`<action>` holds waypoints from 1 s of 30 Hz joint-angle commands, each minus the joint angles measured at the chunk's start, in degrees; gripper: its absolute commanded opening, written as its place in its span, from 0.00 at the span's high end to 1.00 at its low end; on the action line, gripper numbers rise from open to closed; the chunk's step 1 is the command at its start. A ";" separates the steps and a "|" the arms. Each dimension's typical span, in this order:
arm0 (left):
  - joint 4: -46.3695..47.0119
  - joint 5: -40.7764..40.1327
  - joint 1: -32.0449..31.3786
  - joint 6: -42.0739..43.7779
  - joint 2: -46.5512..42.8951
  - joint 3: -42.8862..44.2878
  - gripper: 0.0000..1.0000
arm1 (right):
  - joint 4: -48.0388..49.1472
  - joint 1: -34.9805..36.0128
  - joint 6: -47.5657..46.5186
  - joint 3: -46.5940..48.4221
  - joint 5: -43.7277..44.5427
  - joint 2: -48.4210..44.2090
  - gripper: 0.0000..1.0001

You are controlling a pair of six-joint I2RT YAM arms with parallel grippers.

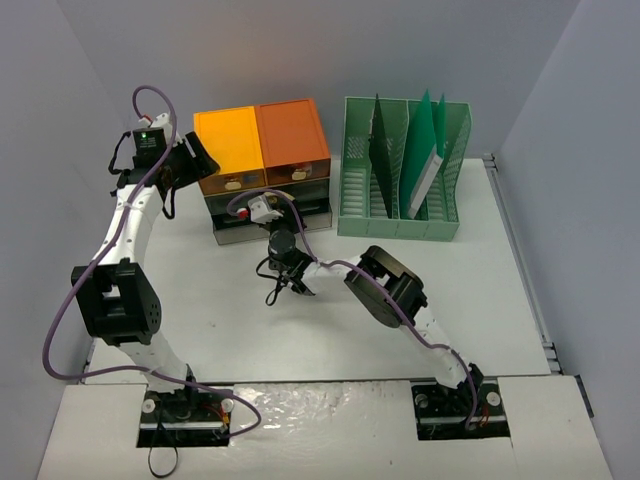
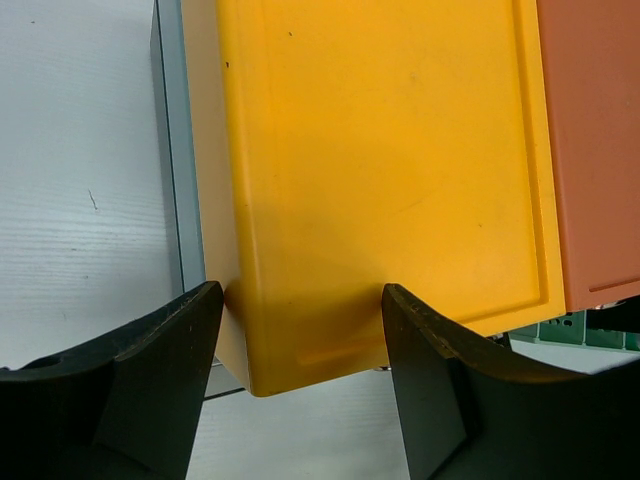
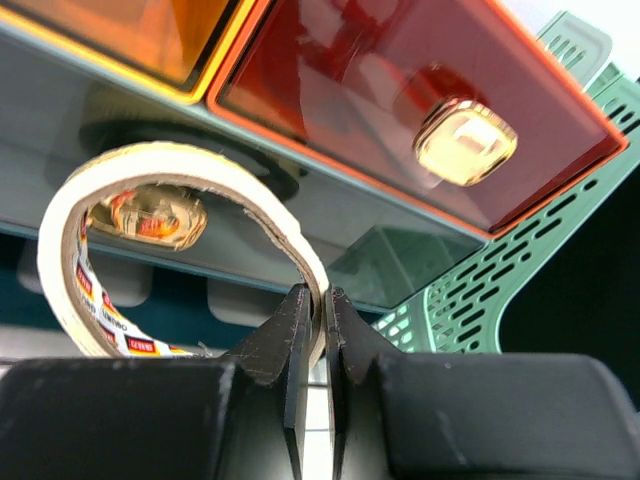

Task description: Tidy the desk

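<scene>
I see my right pincer (image 3: 315, 300) pinched onto a tape roll (image 3: 62, 255). My left pincer (image 2: 300, 300) gapes wide over the yellow drawer top (image 2: 380, 150), beside the off-white worktop (image 1: 330, 335).

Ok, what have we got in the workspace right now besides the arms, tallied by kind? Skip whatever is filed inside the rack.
drawer unit: 1
file rack: 1
tape roll: 1, pinched in the right gripper
Total: 3
</scene>
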 commanded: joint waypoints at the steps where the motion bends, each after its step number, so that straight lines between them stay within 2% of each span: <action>1: -13.16 -2.23 -0.87 4.27 2.12 -2.66 0.40 | 15.48 -1.28 -2.90 4.00 0.96 -2.89 1.00; 8: -13.01 -1.96 -0.87 3.99 1.99 -2.63 0.40 | 17.35 -0.96 -8.48 3.47 -0.46 -3.63 1.00; 23: -12.15 -1.95 -0.96 4.07 1.98 -3.76 0.40 | 19.57 -4.20 -16.07 8.41 -3.86 3.15 1.00; 30: -12.24 -1.70 -1.14 3.56 2.26 -2.60 0.40 | 18.79 -5.51 -19.37 6.55 -5.78 2.98 1.00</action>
